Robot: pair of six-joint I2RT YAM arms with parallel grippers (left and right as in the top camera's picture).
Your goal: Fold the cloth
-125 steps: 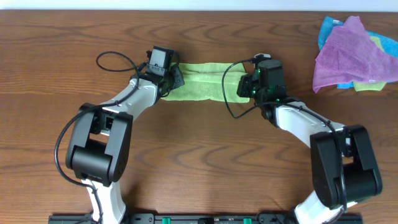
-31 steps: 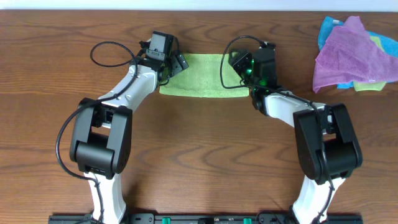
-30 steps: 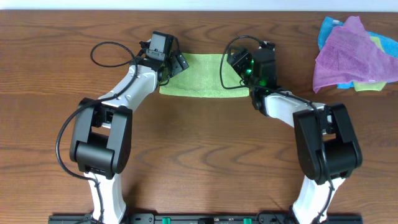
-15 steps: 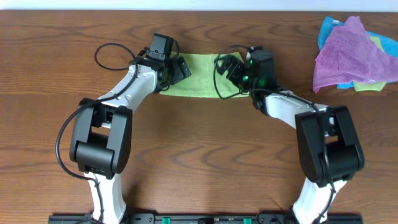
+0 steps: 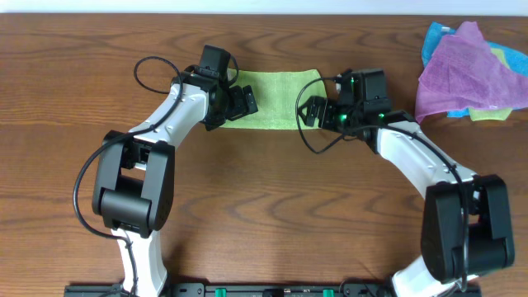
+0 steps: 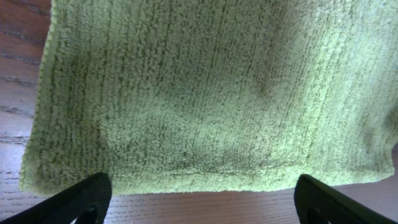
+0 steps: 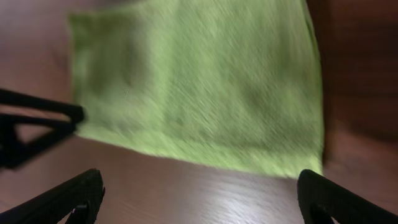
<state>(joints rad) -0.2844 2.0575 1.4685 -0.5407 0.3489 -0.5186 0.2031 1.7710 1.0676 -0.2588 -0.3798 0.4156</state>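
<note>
Overhead view: the cloth (image 5: pixel 276 87) is being seen lying flat on the wooden table (image 5: pixel 264 206) as a lime-green rectangle, directly between the two pincers. The left gripper (image 5: pixel 240 101) is being held at the cloth's left end and the right gripper (image 5: pixel 311 111) at its near right corner. Both are being shown with fingers spread and nothing held. A purple cloth (image 5: pixel 462 70) is being seen heaped on a blue cloth (image 5: pixel 432 37), well off to the right gripper's outer side.

Left wrist view: a ribbed, looped microfibre pile is being shown just ahead of the parted fingertips (image 6: pixel 84 194), with the stitched hem nearest them and bare wood below.

Right wrist view: the picture is being blurred. The cloth is lying ahead of the spread fingers, with one corner ahead of the right-hand tip.

Handling: the cloth is being judged light, limp and grippy rather than slick. The two corners of one short end are being judged the best hold, each pinched through its full thickness.
</note>
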